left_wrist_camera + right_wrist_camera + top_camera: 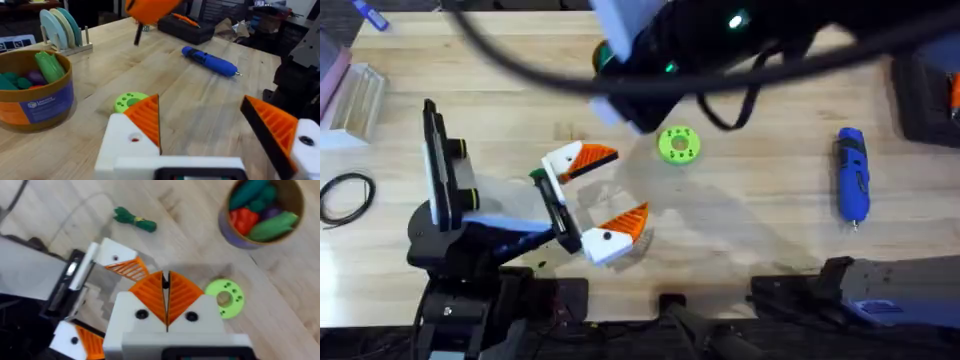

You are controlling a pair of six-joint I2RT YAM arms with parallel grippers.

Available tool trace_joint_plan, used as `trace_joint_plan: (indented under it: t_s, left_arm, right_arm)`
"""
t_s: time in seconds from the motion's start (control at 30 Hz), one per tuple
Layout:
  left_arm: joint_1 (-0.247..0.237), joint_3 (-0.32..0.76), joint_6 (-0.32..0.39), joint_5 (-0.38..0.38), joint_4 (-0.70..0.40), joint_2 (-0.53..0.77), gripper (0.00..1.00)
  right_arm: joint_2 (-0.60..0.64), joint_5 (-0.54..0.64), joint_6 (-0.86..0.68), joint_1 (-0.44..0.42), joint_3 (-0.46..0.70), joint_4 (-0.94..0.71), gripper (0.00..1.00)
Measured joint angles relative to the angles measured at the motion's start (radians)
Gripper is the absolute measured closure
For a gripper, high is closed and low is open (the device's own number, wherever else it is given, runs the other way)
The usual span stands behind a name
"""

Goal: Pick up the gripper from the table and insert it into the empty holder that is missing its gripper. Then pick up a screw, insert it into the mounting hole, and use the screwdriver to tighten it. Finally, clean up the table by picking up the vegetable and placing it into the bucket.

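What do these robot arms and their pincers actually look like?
The arms are black, with black cables looping off them, and a small green light glows on the raised right arm. Each ends in a two-finger pincer: white angular plastic blocks with small dark screw holes, tipped with orange ribbed wedges. That goes for the left gripper and the right gripper alike.

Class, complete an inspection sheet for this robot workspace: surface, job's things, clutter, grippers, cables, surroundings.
Surface: wooden table, pale planks.
Job's things: blue screwdriver lying flat; dark green vegetable on the wood, outside the bucket, which holds toy pieces.
Clutter: green disc with holes; clear box.
Grippers: left gripper open; right gripper shut, orange tips together, holding a small dark screw.
Cables: black cable loop on the table.
Surroundings: plate rack; black case.
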Motion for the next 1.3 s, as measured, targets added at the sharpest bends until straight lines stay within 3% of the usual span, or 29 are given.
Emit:
trace_joint_plan:
  t_s: [0.63, 1.3]
  left_arm:
    - [0.0, 0.0, 0.004, 0.0, -0.002, 0.0, 0.014]
    - [0.0, 0.0, 0.003, 0.001, -0.003, 0.001, 0.013]
  right_arm:
    - [0.08, -0.017, 0.009, 0.131, 0.0, 0.07, 0.995]
    - [0.14, -0.018, 0.012, 0.143, 0.0, 0.087, 0.995]
